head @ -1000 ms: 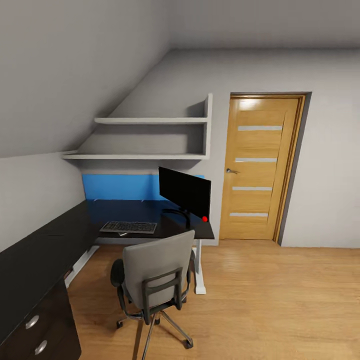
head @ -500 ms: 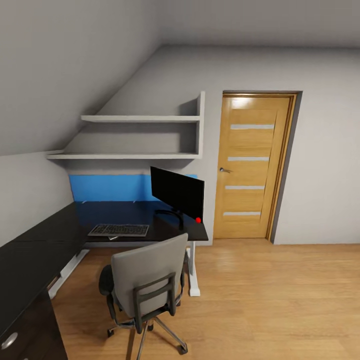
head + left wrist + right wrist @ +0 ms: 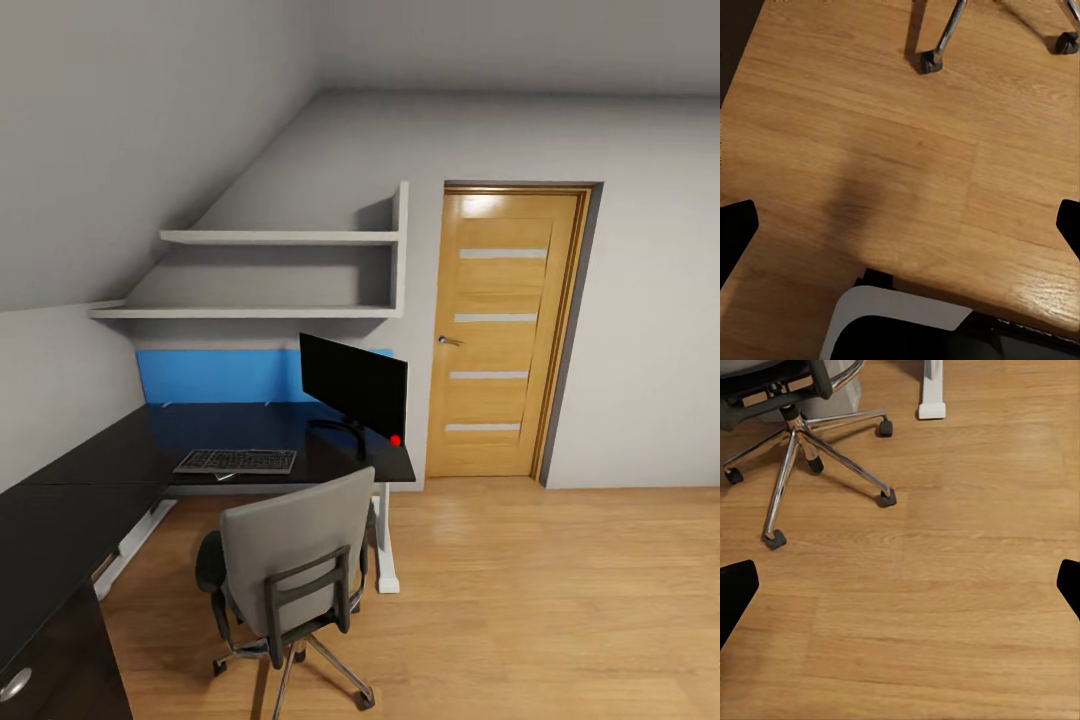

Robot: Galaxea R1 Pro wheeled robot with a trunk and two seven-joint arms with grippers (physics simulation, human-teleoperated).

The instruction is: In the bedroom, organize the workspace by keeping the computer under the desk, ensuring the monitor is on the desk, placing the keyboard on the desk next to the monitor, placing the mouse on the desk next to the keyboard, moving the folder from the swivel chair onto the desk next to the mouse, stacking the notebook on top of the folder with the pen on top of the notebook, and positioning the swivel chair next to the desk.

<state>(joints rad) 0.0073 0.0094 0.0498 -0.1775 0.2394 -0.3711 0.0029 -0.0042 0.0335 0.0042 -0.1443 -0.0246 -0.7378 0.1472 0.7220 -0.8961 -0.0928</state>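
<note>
A black monitor (image 3: 352, 385) stands on the black L-shaped desk (image 3: 250, 430), with a keyboard (image 3: 236, 461) lying to its left. A small red object (image 3: 396, 440) rests on the desk's right corner by the monitor. The grey swivel chair (image 3: 290, 560) stands in front of the desk with its back to me, hiding its seat. My left gripper (image 3: 900, 232) hangs open over bare wood floor, with chair casters (image 3: 931, 61) beyond it. My right gripper (image 3: 900, 589) is open too, above the floor near the chair's chrome base (image 3: 802, 435).
A wooden door (image 3: 500, 330) is shut to the right of the desk. Two wall shelves (image 3: 280, 270) hang above it. The desk's white leg (image 3: 932, 390) stands behind the chair. A dark drawer unit (image 3: 40, 660) sits close at my left. Open floor (image 3: 560, 600) lies to the right.
The whole picture has slid left, so the camera has moved. The chair, desk and things on it have kept their places.
</note>
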